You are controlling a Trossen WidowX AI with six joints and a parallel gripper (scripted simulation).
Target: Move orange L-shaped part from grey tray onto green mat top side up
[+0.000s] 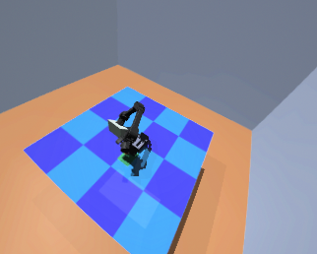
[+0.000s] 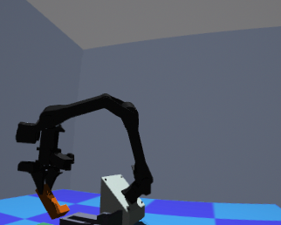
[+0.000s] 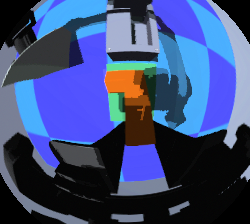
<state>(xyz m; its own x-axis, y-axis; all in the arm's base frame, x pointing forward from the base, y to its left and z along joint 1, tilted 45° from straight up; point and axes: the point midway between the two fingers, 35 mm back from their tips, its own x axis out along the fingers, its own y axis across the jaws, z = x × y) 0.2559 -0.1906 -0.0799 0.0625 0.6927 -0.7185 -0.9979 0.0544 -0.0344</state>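
Note:
The orange part [image 2: 56, 206] [image 3: 121, 83] hangs tilted, its L-shaped end low and its other end between the fingertips. My gripper [image 2: 44, 189] [image 3: 137, 124] is shut on that raised end and points down. The green mat [image 1: 124, 158] [image 3: 116, 113] lies below the part and is partly hidden by it in the wrist view; only a sliver of the mat [image 2: 44, 223] shows in the exterior view. The grey tray [image 2: 73, 220] [image 3: 117, 41] is beside the mat, and a dark slot shows in its top. How high the part hangs above the mat is hard to tell.
A pale slanted panel [image 1: 117, 127] [image 2: 115, 190] [image 3: 44, 59] stands near the arm's base, to one side of the tray. The arm's shadow [image 3: 175, 92] falls beside the mat and tray. The blue checkered table top [image 1: 60, 179] lies around them.

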